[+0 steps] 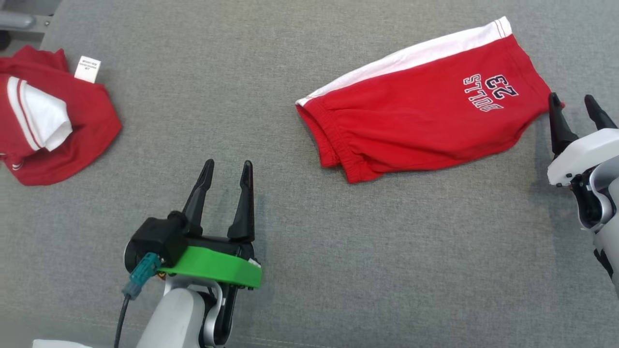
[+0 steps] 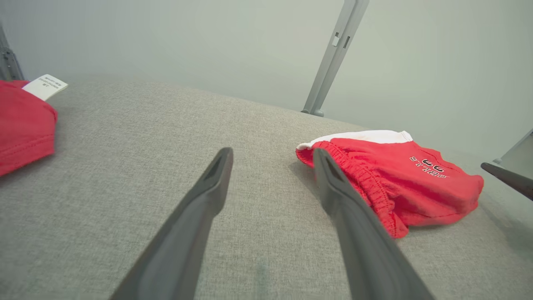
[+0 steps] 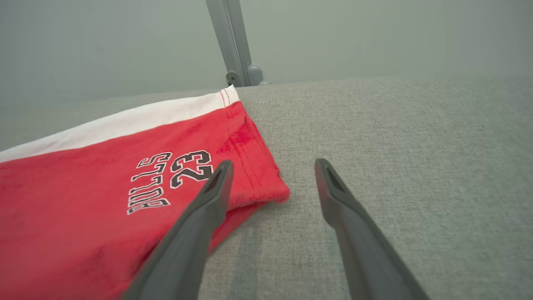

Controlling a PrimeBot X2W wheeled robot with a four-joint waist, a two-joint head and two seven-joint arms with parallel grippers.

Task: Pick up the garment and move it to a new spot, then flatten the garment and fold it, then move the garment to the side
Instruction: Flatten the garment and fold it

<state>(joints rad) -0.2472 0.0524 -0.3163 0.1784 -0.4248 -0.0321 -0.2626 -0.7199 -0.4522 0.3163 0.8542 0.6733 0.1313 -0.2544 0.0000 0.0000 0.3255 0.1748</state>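
The garment point(image 1: 420, 121) is a pair of red shorts with a white side stripe and "BULLS 23" print. It lies folded and flat on the grey fabric surface point(image 1: 338, 270), at the right of the head view. My left gripper point(image 1: 228, 164) is open and empty, low over the cloth surface, well left of the waistband. In the left wrist view the gripper point(image 2: 272, 152) has the shorts point(image 2: 399, 179) off to its right. My right gripper point(image 1: 570, 97) is open beside the hem corner. In the right wrist view this gripper point(image 3: 273, 162) holds nothing and its left finger overlaps the shorts point(image 3: 83, 196).
A second red and white garment point(image 1: 58, 121) with a white label lies crumpled at the far left edge, also visible as the red garment point(image 2: 21, 125). A grey metal post point(image 2: 333, 54) stands behind the surface. Another grey post point(image 3: 233, 41) rises beyond the shorts.
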